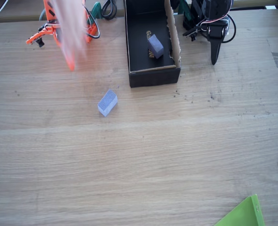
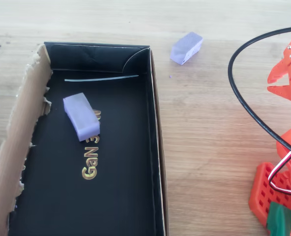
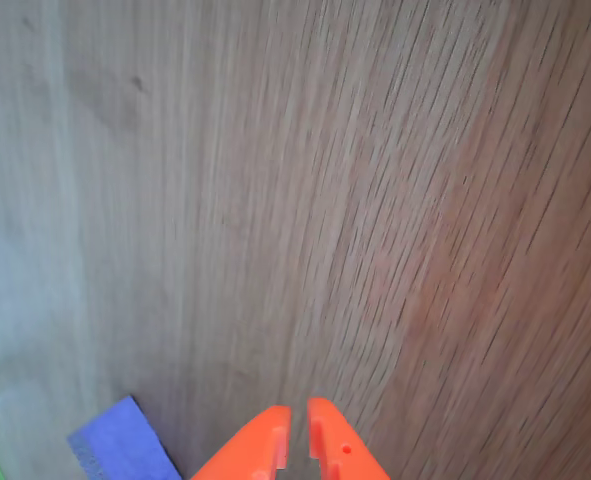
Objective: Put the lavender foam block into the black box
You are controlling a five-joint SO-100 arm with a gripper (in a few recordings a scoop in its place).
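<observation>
A lavender foam block lies on the bare wooden table, in front and to the left of the black box in the fixed view. A near-identical lavender block rests on the floor inside the box. My orange gripper is blurred near the table's far left, apart from both blocks. In the wrist view its fingers are closed together with nothing between them, and a lavender block lies on the wood just left of them.
The box has a raw brown cardboard wall. A black cable loops by my orange arm base. A green sheet corner pokes in at the near right table edge.
</observation>
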